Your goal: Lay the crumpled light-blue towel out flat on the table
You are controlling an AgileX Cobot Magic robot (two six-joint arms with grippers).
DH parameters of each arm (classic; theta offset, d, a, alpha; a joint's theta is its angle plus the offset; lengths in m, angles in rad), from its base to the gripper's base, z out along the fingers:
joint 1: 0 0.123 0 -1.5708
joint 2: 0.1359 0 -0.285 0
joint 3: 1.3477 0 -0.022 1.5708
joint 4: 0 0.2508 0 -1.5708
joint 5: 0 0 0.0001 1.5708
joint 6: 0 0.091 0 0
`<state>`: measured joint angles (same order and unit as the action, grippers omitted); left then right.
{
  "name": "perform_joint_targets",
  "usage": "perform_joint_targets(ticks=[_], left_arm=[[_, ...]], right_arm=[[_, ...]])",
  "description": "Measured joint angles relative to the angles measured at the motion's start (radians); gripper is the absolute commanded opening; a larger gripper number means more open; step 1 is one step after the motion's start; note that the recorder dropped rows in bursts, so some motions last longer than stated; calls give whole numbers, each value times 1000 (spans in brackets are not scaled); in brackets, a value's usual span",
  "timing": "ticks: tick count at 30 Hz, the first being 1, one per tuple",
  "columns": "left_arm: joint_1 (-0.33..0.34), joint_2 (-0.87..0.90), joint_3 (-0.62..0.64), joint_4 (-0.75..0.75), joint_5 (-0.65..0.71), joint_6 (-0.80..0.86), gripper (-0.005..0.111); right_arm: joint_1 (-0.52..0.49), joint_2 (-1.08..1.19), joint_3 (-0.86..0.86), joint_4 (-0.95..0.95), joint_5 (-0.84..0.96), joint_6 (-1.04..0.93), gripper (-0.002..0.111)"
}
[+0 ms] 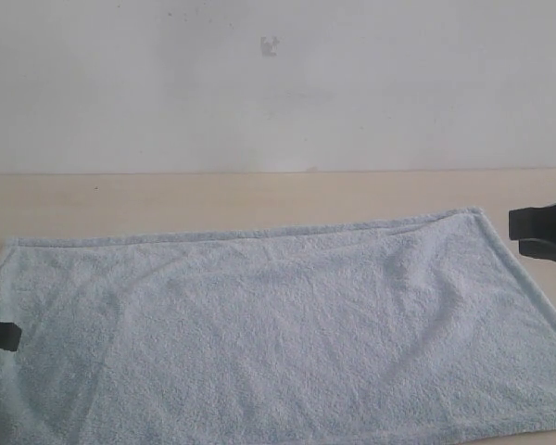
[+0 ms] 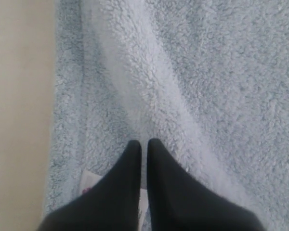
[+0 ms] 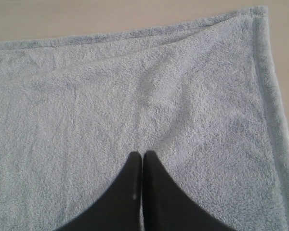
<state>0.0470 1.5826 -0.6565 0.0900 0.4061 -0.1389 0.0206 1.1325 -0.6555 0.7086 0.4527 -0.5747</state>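
Note:
The light-blue towel [image 1: 278, 324] lies spread out on the beige table [image 1: 167, 199], with shallow creases and a hemmed far edge. My left gripper [image 1: 2, 336] is at the towel's left edge. In the left wrist view its jaws [image 2: 144, 143] are shut over the towel [image 2: 221, 72], beside a raised fold and a small white tag [image 2: 88, 180]. My right gripper [image 1: 528, 230] hangs by the towel's far right corner. The right wrist view shows it [image 3: 143, 155] shut well above the pile of the towel [image 3: 86, 96], holding nothing.
A plain white wall [image 1: 278, 83] rises behind the table. Bare tabletop shows beyond the towel's far hem [image 3: 86, 19] and along its left side [image 2: 19, 96]. The towel's near edge runs to the bottom of the exterior view.

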Motion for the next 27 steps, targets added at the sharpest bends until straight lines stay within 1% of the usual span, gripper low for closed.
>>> perform_joint_targets(ticks=[5, 8, 12, 18, 27], left_arm=[[0, 0, 31, 31, -7, -7, 4], [0, 0, 55, 74, -26, -49, 4], [0, 0, 58, 123, -30, -99, 4], [0, 3, 58, 142, -26, -111, 4], [0, 85, 60, 155, 4, -117, 4]], right_arm=[[0, 0, 0, 1, -2, 0, 0], [0, 0, 0, 2, -2, -2, 0], [0, 0, 0, 2, -2, -2, 0], [0, 0, 0, 4, -2, -2, 0], [0, 0, 0, 4, -2, -2, 0]])
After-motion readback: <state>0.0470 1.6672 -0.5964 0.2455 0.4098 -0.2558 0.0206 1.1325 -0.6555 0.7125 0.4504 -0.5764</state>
